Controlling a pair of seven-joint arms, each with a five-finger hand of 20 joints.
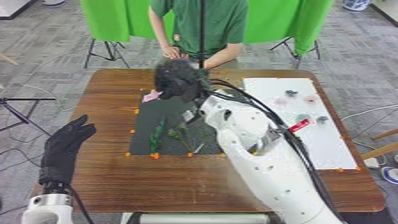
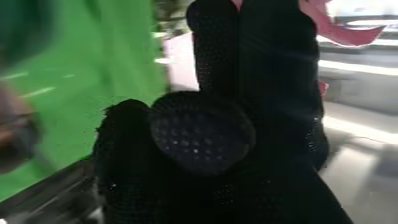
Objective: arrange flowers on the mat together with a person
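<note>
My right robot hand (image 1: 180, 80) is closed, thumb folded in, and seems to grip the pink flower (image 1: 152, 96), whose petals poke out beside it. On my side of that hand, green stems (image 1: 158, 136) lie on the mat (image 1: 143, 120). My left robot hand (image 1: 64, 147) is open over the worktop (image 1: 107, 175). A loose pinch could drop the bloom; a low sweep could scatter the stems.
</note>
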